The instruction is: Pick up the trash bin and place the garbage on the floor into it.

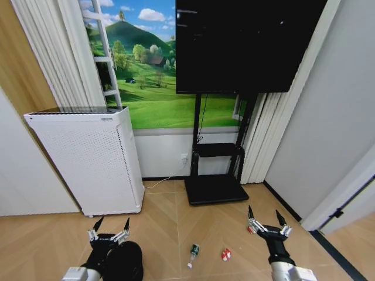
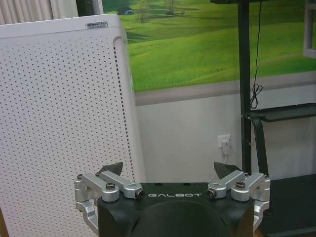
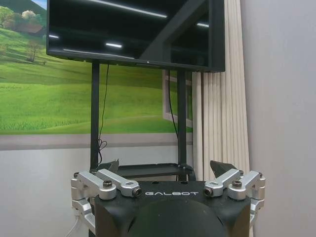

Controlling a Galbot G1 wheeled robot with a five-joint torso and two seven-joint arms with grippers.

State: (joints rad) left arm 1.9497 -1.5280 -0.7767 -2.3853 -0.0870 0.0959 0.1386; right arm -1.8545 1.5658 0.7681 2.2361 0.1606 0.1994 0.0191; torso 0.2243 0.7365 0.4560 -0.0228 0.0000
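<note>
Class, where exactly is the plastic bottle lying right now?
In the head view, the plastic bottle lies on the wood floor between both grippers, left of a red wrapper, before the TV stand.

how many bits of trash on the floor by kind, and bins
Bottle: 1
Red-and-white wrapper pieces: 2, one beside the bottle, one partly hidden behind the right gripper
Trash bin, under the left gripper: 1
Total: 4
</note>
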